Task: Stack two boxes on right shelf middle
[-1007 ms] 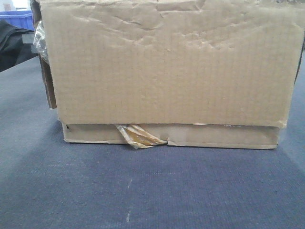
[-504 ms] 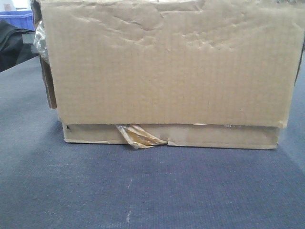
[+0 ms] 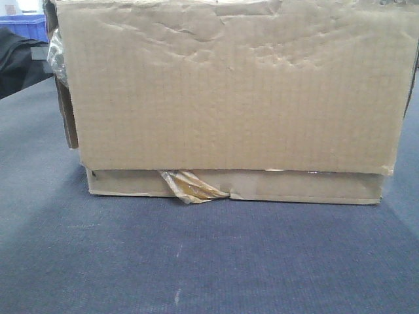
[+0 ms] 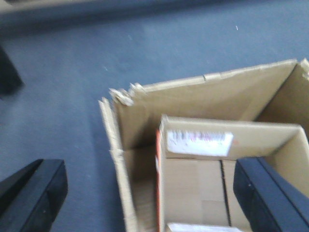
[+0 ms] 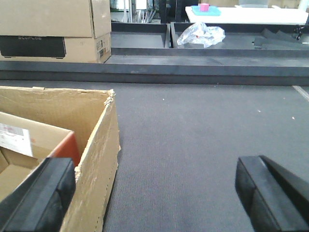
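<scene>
Sitting on the grey-blue carpeted surface (image 3: 196, 261), with a dark shelf at the back of the right wrist view, the large carton (image 3: 229, 91) rested squarely over the flatter box (image 3: 294, 186), torn tape (image 3: 190, 186) hanging at the seam, so the pair looked ready to lift as one. Your left end effector (image 4: 149, 166) was spread wide, one finger outside a side wall (image 4: 116, 159) and one inside, above a labelled inner box (image 4: 203, 140); your right end effector (image 5: 154, 169) stood equally wide astride the opposite wall (image 5: 104, 145). Neither pinched anything yet

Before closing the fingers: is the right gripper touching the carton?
Cannot tell. Right wrist view: the right gripper straddles the carton wall, its finger hiding any gap.
</scene>
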